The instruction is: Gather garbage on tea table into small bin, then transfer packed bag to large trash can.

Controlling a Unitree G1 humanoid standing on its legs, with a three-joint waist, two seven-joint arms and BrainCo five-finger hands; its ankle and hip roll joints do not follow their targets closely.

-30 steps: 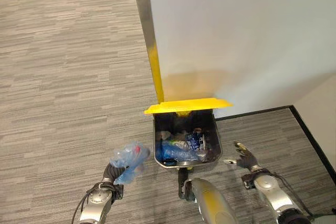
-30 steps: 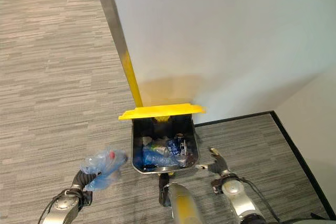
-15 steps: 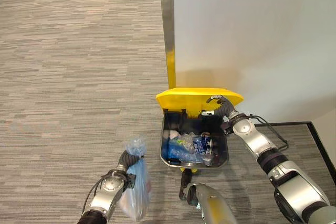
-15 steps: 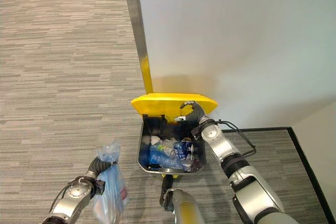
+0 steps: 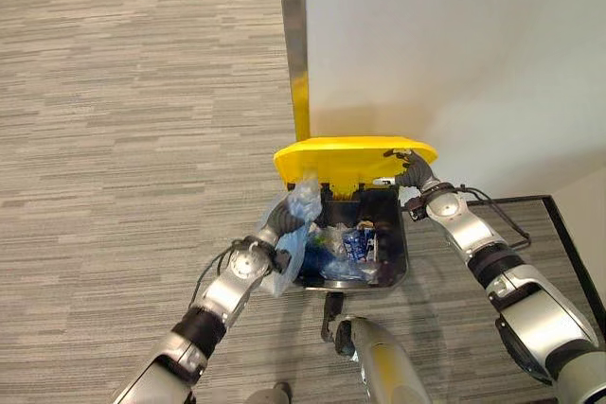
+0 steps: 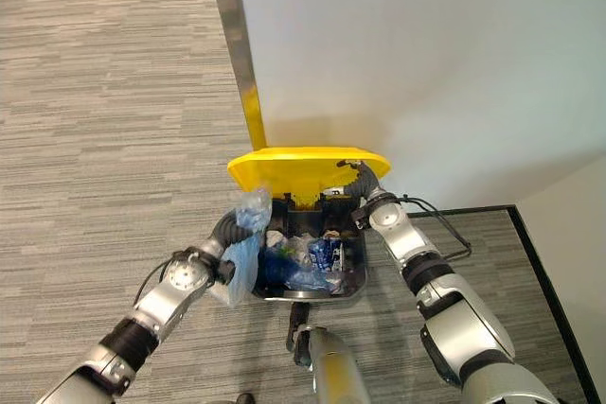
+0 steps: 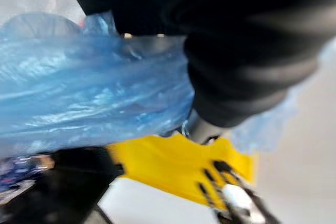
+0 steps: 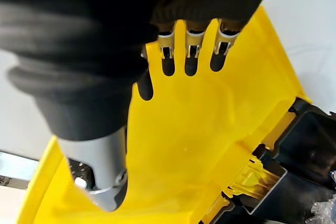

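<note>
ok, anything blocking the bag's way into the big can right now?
Nothing visible. The right hand holds the yellow lid up with straight fingers, so the trash can is open. The left hand has the blue bag at the near-left rim; rubbish already lies inside.

- The trash can (image 5: 402, 267) is dark, nearly black, inside and out, with a silvery sheen along its lower rim.
- Its lid (image 5: 350, 160) is bright yellow, plain and unpatterned.
- The bag (image 5: 295, 224) is translucent pale blue, crinkled, with lighter highlights.
- The rubbish in the can (image 5: 346, 243) mixes blue, white and clear pieces.
- The floor (image 5: 123, 139) is grey carpet in narrow streaks of light and darker grey.
- The wall (image 5: 454, 44) is plain off-white; the post (image 5: 294, 26) at its edge is silver-grey above and yellow lower down.
- The left hand (image 6: 230, 225) and right hand (image 8: 189, 56) have dark ribbed covers, and the right shows silver fingers with dark tips.
</note>
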